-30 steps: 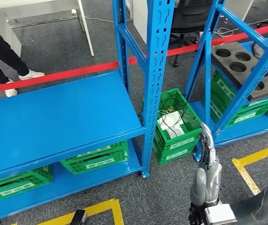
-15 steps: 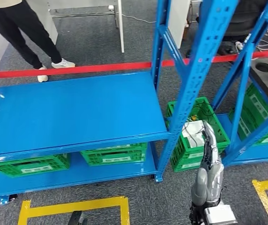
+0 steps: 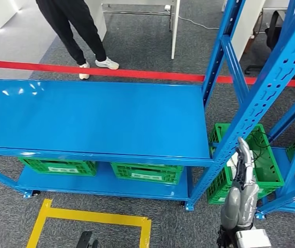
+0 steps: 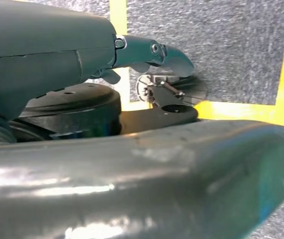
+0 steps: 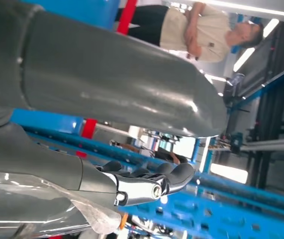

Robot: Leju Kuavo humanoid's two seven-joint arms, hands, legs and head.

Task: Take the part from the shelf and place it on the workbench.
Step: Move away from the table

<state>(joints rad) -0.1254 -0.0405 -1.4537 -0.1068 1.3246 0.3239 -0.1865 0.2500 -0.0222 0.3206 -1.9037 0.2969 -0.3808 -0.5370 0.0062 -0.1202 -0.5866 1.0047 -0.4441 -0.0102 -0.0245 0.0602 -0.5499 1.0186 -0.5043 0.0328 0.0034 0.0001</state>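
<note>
Head view: a blue shelf [image 3: 95, 119] spans the frame, its broad upper deck bare. Under it, on the lower deck, stand two green crates [image 3: 148, 173]. A third green crate [image 3: 251, 165] sits on the floor to the right of the shelf upright, holding black cable and a white item; whether that item is the part cannot be told. The right hand [image 3: 242, 188] rises from the lower right, fingers extended and lying side by side, holding nothing, apart from the crate rim as far as can be judged. A red tape line [image 3: 138, 73] crosses the grey carpet behind the shelf. A person [image 3: 77, 28] in dark trousers and white shoes stands beyond the tape. Yellow floor tape [image 3: 91, 219] marks a rectangle in front of the shelf.

Left wrist view: the left hand [image 4: 95, 99] hangs over grey carpet and yellow tape. One dark finger extends straight; the grey thumb lies across the foreground. It holds nothing; the other fingers are hidden.

Right wrist view: the right hand's dark fingers [image 5: 147, 179] extend straight and close together, empty. Blue shelf beams lie behind them, and a person in a beige top stands in the background.
</note>
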